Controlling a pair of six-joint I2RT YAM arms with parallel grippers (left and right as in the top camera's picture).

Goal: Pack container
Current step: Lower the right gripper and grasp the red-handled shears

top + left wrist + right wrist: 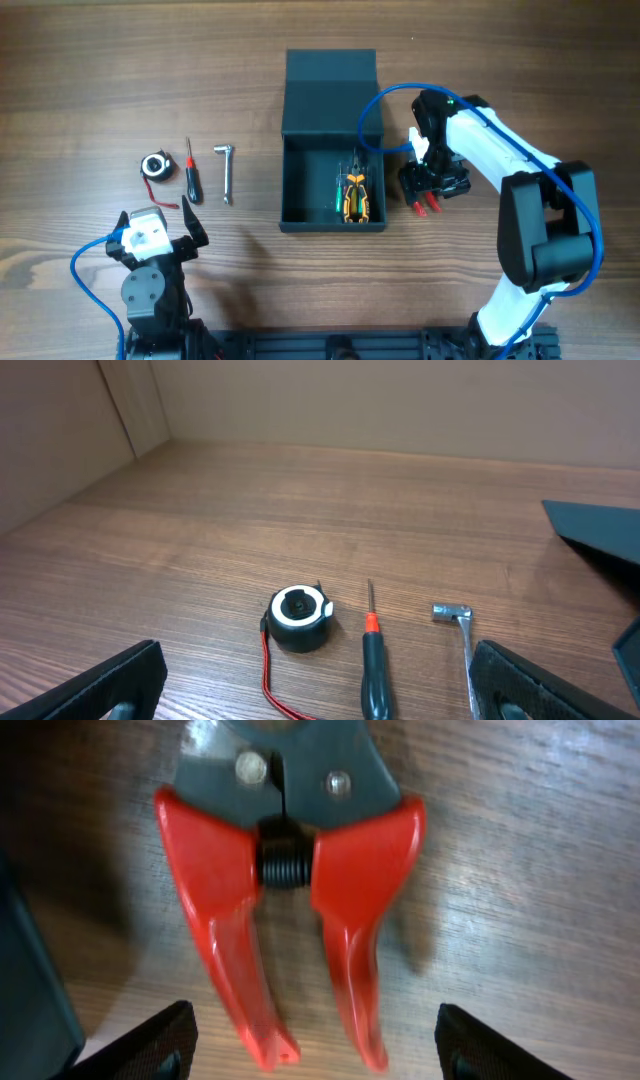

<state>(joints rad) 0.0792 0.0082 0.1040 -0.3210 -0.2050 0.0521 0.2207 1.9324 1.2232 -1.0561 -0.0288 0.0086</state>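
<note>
Red pliers (285, 870) — just beside container (310, 190).

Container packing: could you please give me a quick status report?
Left gripper open, empty. Right gripper open over red pliers, beside container. Container lid open, yellow pliers already inside. Nothing in the way.

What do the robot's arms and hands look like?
The right arm has white links and black joints, with a blue cable looping beside it; the right hand is black. The left arm is black, with a white block near the black left hand and a second blue cable.
</note>
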